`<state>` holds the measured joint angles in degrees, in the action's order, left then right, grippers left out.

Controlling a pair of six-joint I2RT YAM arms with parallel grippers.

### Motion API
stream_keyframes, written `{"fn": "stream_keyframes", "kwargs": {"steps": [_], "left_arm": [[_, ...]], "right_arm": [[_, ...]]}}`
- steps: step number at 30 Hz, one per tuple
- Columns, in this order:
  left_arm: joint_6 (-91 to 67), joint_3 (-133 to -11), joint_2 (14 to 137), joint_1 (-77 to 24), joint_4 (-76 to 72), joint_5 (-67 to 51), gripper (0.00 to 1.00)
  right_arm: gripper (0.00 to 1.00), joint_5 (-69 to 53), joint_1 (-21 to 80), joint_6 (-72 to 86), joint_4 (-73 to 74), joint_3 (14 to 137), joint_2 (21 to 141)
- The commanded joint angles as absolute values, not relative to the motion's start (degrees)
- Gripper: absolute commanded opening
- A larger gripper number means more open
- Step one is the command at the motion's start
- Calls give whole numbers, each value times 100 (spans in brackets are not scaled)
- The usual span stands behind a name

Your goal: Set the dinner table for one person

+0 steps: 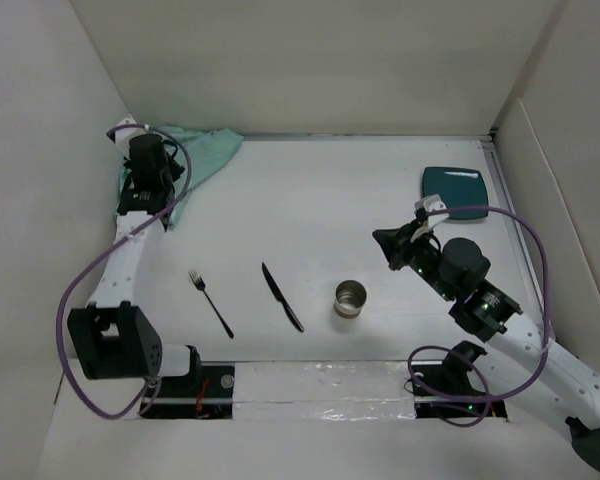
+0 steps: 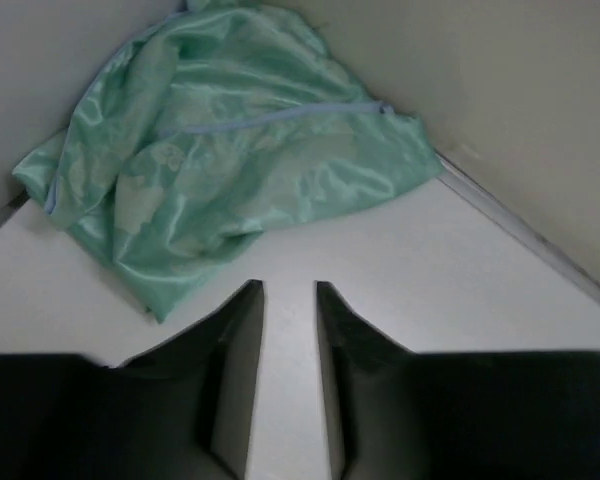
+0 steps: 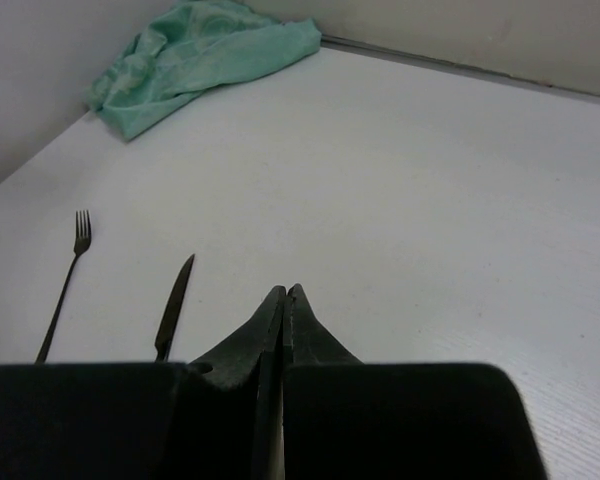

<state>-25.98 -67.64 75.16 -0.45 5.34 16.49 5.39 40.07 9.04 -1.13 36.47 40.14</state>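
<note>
White walls close in the dinner table (image 1: 310, 190), a flat matte tabletop that fills the floor of the enclosure, its long axis running left to right across the top view.

From its base at the near left edge, the left arm reaches straight away to the far left corner. The left gripper (image 2: 288, 290) points at a crumpled mint-green cloth (image 2: 230, 140) bunched in that corner. Its fingers stand a narrow gap apart with nothing between them.

The right arm rises from the near right edge, bends at the elbow and aims leftward over the right half of the tabletop. The right gripper (image 3: 285, 292) is clenched, fingers pressed together on nothing.

Near the near edge lie a fork (image 1: 211, 303) and a knife (image 1: 282, 297), apart and roughly parallel, tines and blade tip slanting toward the far left. A metal cup (image 1: 350, 298) stands upright just right of the knife, between it and the right arm. A teal plate (image 1: 455, 192) sits by the far right corner, beyond the right gripper.
</note>
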Motion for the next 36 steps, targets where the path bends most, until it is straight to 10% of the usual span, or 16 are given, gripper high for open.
{"fn": "stream_keyframes", "kwargs": {"steps": [1, 3, 4, 8, 31, 36], "left_arm": [[-2514, -7380, 8338, 500, 756, 1722, 30], [-2479, -7698, 9030, 702, 1061, 1907, 42], [-2383, -8091, 9601, 755, 1211, 1951, 53], [-2320, -8446, 10150, 756, 1327, 2197, 64], [-1696, -9492, 11979, 1371, 1214, 1573, 53], [-1652, -9352, 11945, 1319, 985, 1354, 28]], "right_arm": [[0, 466, 3973, 844, -158, 3665, 3981], [17, 448, 3973, 853, -88, 3656, 3929], [46, 431, 3973, 870, -62, 3587, 3859], [58, 325, 3973, 879, -123, 3525, 3797], [59, 44, 4025, 853, -237, 3630, 4201], [60, -176, 4025, 896, -369, 3630, 4324]]}}
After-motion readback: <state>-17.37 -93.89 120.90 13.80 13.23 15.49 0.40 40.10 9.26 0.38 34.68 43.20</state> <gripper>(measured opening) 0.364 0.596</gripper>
